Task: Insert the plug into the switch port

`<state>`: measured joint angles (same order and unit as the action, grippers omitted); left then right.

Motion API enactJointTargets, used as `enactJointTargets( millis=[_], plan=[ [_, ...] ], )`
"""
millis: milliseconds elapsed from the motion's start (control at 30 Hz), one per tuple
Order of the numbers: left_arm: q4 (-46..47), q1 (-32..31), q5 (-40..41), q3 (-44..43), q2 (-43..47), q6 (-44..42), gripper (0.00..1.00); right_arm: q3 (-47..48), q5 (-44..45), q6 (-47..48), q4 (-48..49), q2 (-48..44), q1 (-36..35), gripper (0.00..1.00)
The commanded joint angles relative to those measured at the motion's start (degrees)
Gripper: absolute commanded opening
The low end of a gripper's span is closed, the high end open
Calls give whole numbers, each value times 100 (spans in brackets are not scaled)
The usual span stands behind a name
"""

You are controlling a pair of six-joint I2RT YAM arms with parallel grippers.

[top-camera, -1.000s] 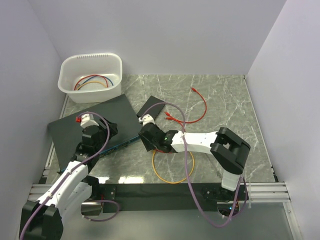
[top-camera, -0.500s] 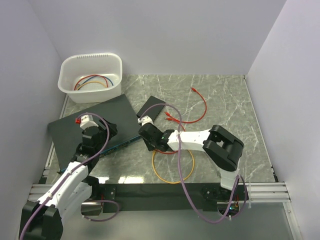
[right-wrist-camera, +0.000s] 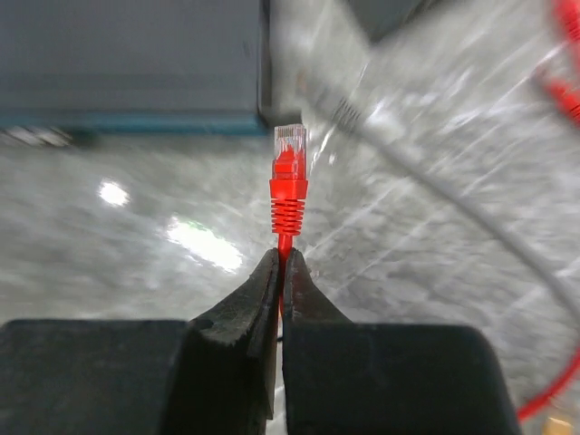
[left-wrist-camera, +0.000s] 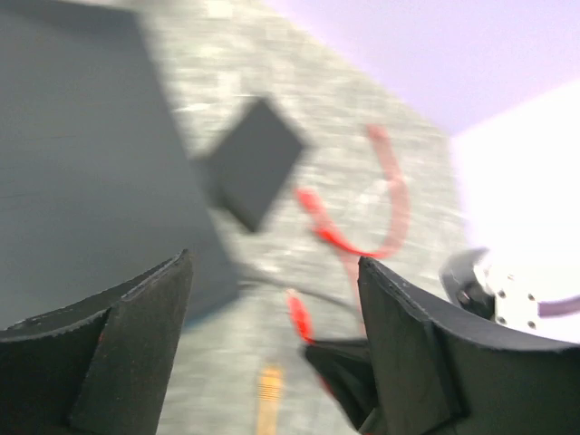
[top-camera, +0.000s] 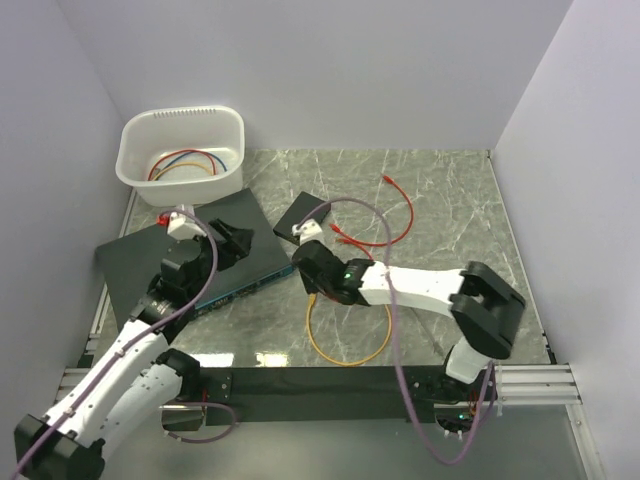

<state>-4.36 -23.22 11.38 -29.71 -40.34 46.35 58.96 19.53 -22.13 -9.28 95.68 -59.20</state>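
Red plug [right-wrist-camera: 290,168] near teal switch face [right-wrist-camera: 136,120]

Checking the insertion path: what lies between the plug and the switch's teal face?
Nothing but bare table, seen in the right wrist view; the plug, pinched by the right tool, points toward the switch's corner.

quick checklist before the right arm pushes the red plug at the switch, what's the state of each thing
1. Grip: right gripper is shut on the red cable just behind the plug. Ok.
2. Heading: the plug's clear tip points toward the switch's teal front face. Ok.
3. Line-up for insertion: the tip sits past the end corner of the face, not in front of it. Not ok.
4. Switch steadied: left gripper is open above it, holding nothing. Not ok.
5. Clear path: the grey cable runs close beside the plug. Cannot tell.
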Motion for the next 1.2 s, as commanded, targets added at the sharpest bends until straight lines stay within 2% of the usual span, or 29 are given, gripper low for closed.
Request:
enactJointTargets(
  millis=[0, 67, 100, 267, 467, 767, 867, 900, 967, 1000, 1067, 1167],
  plan=[
    [-390, -637, 13, -675, -307, 470, 78, -33, 368, -98, 84, -821, 31, 0],
    [-321, -946, 49, -886, -667, 603, 75, -139, 210, -99, 154, -1164, 31, 0],
    [-311, -1295, 110, -957, -790, 725, 74, -191, 174, -90, 198, -1279, 23, 0],
    [-434, -2430, 943, -1616, -1660, 937, 72, -561, 104, -55, 427, -2043, 14, 0],
    [-461, -2907, 1402, -2056, -2338, 1069, 72, -719, 51, -46, 444, -2457, -13, 0],
    [-531, -2960, 1438, -2354, -2778, 1122, 70, -798, 357, -20, 453, -2598, -284, 0],
    [-592, -2977, 1481, -2416, -2901, 1175, 66, -746, 613, 59, 427, -2607, -469, 0],
    [-601, -2978, 1508, -2425, -2927, 1184, 59, -719, 822, 86, 418, -2590, -592, 0],
    [-645, -2978, 1534, -2469, -2997, 1210, 54, -693, 1043, 147, 401, -2563, -741, 0],
    [-680, -2978, 1543, -2478, -3006, 1219, 47, -658, 1244, 156, 383, -2528, -838, 0],
    [-733, -2986, 1560, -2513, -3041, 1236, 41, -623, 1412, 182, 357, -2493, -926, 0],
    [-777, -2986, 1578, -2513, -3033, 1263, 27, -544, 1729, 183, 295, -2405, -1067, 0]
  ],
)
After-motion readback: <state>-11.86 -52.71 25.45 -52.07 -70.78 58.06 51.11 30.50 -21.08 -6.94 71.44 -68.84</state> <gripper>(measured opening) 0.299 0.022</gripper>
